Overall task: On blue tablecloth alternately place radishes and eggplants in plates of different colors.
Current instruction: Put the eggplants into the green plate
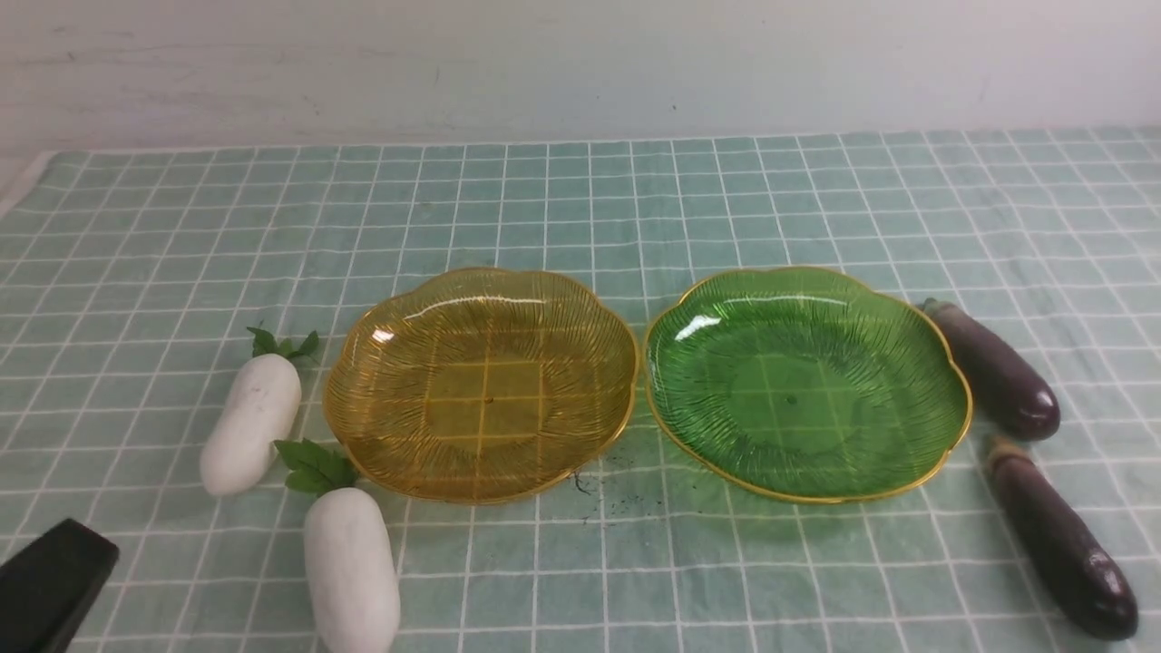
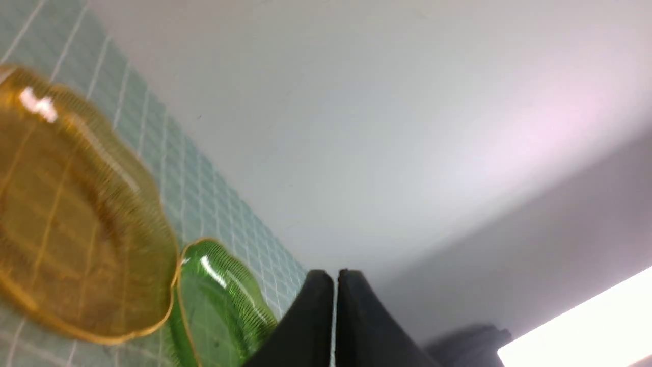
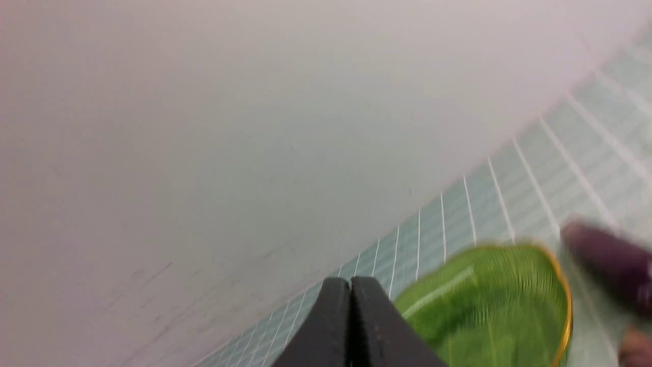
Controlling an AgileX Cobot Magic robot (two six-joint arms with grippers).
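On the blue tablecloth an amber plate and a green plate lie side by side, both empty. Two white radishes lie left of the amber plate. Right of the green plate lie two purple eggplants. My left gripper is shut and empty, its black tip at the near left corner. Shut and empty too, my right gripper is out of the front view; its wrist view shows the green plate and an eggplant.
A pale wall rises behind the cloth's far edge. A few dark specks mark the cloth in front of the gap between the plates.
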